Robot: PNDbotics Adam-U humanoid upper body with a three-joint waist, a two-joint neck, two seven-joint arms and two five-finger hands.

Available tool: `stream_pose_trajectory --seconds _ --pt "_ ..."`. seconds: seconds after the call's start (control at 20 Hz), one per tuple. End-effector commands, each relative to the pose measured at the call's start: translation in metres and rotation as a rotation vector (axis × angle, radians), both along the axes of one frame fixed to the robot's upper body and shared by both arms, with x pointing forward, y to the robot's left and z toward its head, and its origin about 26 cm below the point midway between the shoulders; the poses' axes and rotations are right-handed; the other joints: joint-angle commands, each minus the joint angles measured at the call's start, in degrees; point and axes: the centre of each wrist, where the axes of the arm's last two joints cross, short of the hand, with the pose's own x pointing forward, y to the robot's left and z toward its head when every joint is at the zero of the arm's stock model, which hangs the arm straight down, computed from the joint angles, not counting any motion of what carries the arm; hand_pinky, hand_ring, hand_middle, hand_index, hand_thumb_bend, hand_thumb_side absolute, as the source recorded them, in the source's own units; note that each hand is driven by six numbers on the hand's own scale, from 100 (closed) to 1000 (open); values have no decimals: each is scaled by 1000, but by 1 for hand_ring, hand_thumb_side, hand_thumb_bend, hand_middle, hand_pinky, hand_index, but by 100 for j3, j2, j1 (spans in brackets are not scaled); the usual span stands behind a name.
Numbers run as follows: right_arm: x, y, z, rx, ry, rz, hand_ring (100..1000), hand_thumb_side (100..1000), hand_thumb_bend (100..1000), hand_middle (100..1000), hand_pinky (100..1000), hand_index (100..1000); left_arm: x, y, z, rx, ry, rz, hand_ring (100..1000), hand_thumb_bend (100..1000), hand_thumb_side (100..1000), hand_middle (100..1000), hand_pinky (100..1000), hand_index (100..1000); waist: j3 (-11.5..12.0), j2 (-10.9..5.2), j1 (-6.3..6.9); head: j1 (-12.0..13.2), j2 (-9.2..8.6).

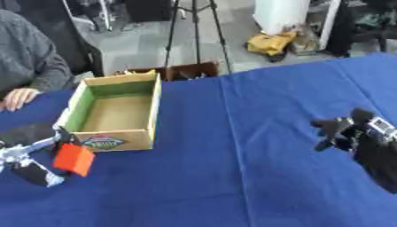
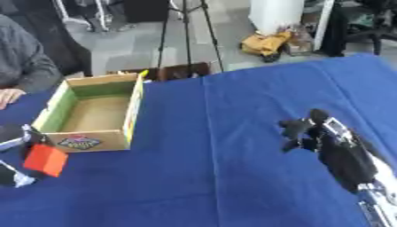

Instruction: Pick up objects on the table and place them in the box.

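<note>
A red-orange block [image 1: 74,159] hangs just in front of the near left corner of the open cardboard box [image 1: 116,111]. My left hand [image 1: 37,153] comes in from the left edge and pinches the block between thumb and fingers. The box holds nothing that I can see and has green inner walls. At the right, my right hand [image 2: 306,131] hovers over the blue cloth with fingers loosely curled and nothing in them.
A blue cloth [image 1: 232,177] covers the table. A person's hand [image 1: 17,97] rests on the cloth at the far left, beside the box. A brown box [image 1: 182,71] and tripod legs stand beyond the table's far edge.
</note>
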Motion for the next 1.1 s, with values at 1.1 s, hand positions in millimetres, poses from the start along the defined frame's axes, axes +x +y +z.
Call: stream_pose_trajectory --seconds 1.1 --pt "4 11 5 -56 2 89 888 943 100 566 596 540 65 -7 -61 -43 -224 495 571 360 386 620 665 868 -558 -45 113 359 -3"
